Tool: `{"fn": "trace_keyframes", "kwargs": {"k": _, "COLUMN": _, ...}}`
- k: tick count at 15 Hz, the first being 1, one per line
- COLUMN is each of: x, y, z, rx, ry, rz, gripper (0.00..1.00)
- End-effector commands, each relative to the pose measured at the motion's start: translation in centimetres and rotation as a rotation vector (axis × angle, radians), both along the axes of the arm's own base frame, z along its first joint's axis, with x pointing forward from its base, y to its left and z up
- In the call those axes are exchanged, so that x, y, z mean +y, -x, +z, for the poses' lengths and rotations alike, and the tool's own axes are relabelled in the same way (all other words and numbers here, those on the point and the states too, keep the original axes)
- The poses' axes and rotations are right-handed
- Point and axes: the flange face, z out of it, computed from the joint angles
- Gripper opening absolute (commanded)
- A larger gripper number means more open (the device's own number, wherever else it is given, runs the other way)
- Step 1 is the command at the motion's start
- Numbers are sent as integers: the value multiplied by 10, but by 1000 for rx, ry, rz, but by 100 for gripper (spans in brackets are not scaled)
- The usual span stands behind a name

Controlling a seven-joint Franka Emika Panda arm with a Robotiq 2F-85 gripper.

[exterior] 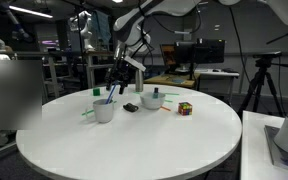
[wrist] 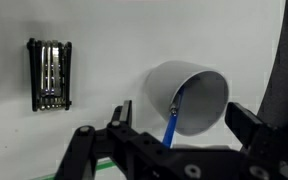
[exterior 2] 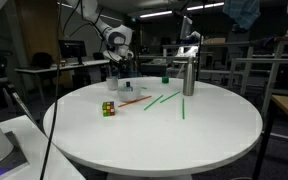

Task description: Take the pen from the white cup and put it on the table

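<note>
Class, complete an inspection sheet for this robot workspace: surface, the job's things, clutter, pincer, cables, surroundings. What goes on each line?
Surface: round white table, smooth top.
Job's things: white cup stands upright on the table with a blue stick leaning in it; no black pen can be made out.
Clutter: white bowl with teal-green things, puzzle cube, black multi-tool, green sticks, metal cylinder.
Pincer: pincer open, above the white cup, holding nothing.
Cables: black cable hangs beside the table.
Surroundings: lab with monitors and a tripod.
</note>
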Motion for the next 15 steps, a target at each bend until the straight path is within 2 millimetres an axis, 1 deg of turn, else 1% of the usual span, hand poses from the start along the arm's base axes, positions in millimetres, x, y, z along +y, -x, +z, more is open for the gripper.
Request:
{"fn": "trace_keyframes", "kwargs": {"k": 1, "x": -1, "y": -14, "z": -1, "rx": -14, "ry": -18, "rz": 5, "gripper": 100}}
{"fn": "trace_keyframes", "kwargs": {"k": 13, "x": 7, "y": -27, "z": -10, "rx": -11, "ry": -29, "rz": 13, "gripper": 100}}
{"fn": "trace_keyframes", "kwargs": {"k": 14, "x": 8, "y": -27, "z": -11, "rx": -10, "ry": -28, "rz": 14, "gripper": 99}}
{"fn": "trace_keyframes", "kwargs": {"k": 15, "x": 8, "y": -26, "z": -11, "rx": -10, "ry": -29, "rz": 15, "gripper": 95}}
